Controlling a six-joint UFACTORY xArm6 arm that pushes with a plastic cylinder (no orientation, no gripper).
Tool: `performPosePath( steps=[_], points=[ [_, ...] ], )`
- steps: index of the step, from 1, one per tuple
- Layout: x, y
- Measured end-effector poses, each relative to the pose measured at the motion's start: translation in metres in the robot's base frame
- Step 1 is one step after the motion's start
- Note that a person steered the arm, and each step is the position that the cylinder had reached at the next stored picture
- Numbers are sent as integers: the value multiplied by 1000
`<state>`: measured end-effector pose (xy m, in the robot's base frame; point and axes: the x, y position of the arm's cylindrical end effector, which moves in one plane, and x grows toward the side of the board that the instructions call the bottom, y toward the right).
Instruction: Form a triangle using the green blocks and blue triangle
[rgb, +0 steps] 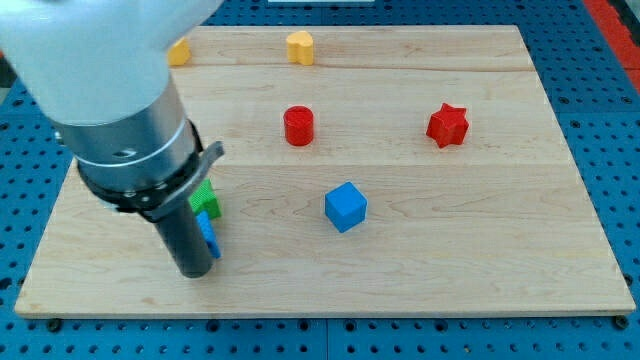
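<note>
The wooden board (420, 270) carries all blocks. My tip is in view, but I cannot tell whether it touches the board; there is no claw to open or close. Just beside the rod, to the view's right, sit a green block (206, 198) and the blue triangle (209, 235), touching. A second green block is not visible, so I judge the triangle is unfinished. The blue cube (346, 207) stands well apart.

Surface finish: pale wooden board (450, 260), smooth, matt, grain visible.
Red cylinder block (298, 126) and blue cube block (346, 207) look matt painted; blue perforated metal bench (600, 120) beneath.
</note>
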<state>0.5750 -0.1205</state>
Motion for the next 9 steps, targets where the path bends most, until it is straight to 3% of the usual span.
performPosePath(
  steps=[3, 7, 9],
  points=[
    [-9, 8],
    [-79, 6],
    [-106, 98]
  ],
)
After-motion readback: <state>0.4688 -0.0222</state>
